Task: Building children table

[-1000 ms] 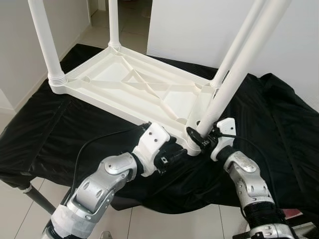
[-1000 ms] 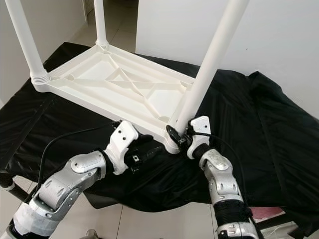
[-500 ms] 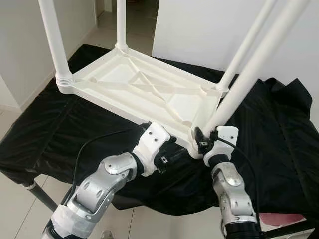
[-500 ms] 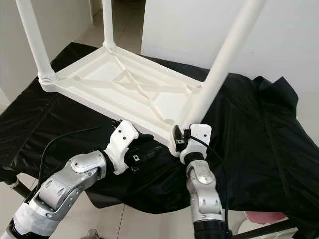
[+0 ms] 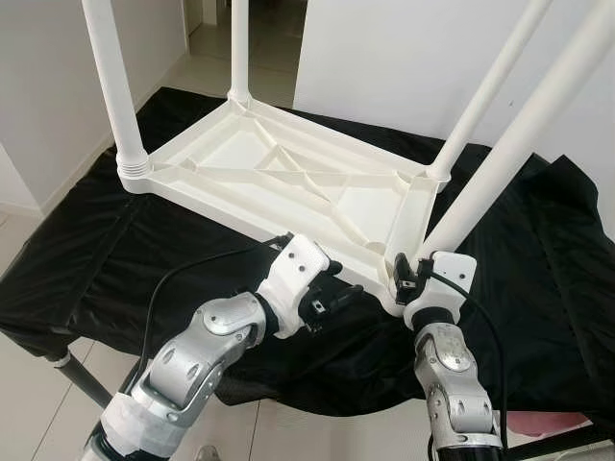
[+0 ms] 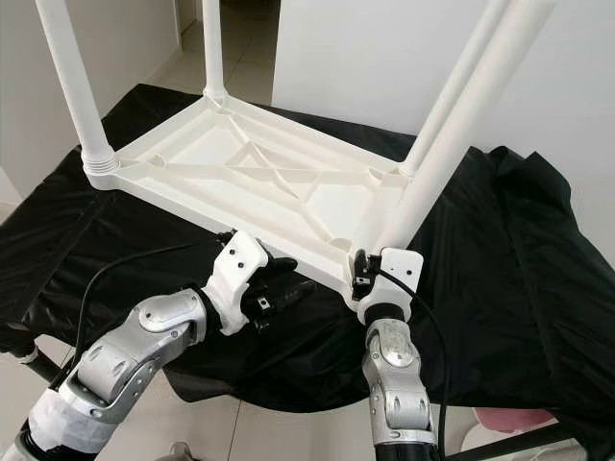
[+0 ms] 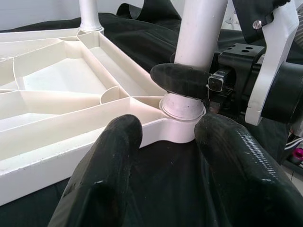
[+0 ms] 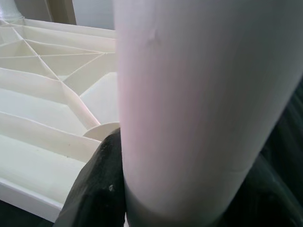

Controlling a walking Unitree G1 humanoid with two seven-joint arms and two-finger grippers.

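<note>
A white plastic children's table (image 5: 288, 178) lies upside down on a black cloth, with its legs standing up. My right gripper (image 5: 408, 279) is shut on the base of the near right leg (image 5: 509, 158), just above its corner socket. The right wrist view has that leg (image 8: 203, 104) pressed against a black finger (image 8: 99, 189). My left gripper (image 5: 341, 296) is open at the table's front edge, a little left of that corner. In the left wrist view its fingers (image 7: 109, 175) stand apart on either side of the socket (image 7: 182, 109), short of touching it.
The black cloth (image 5: 115, 259) covers a work table whose front edge runs just before my arms. A white wall (image 5: 384, 58) stands behind, and tiled floor lies below on the left. A black cable (image 5: 192, 269) loops off my left arm. Something pink (image 5: 538, 423) sits low on the right.
The camera has shifted. My right forearm has swung from the right side to straight below its gripper, which stays shut on the leg's base. The left arm has held still.
</note>
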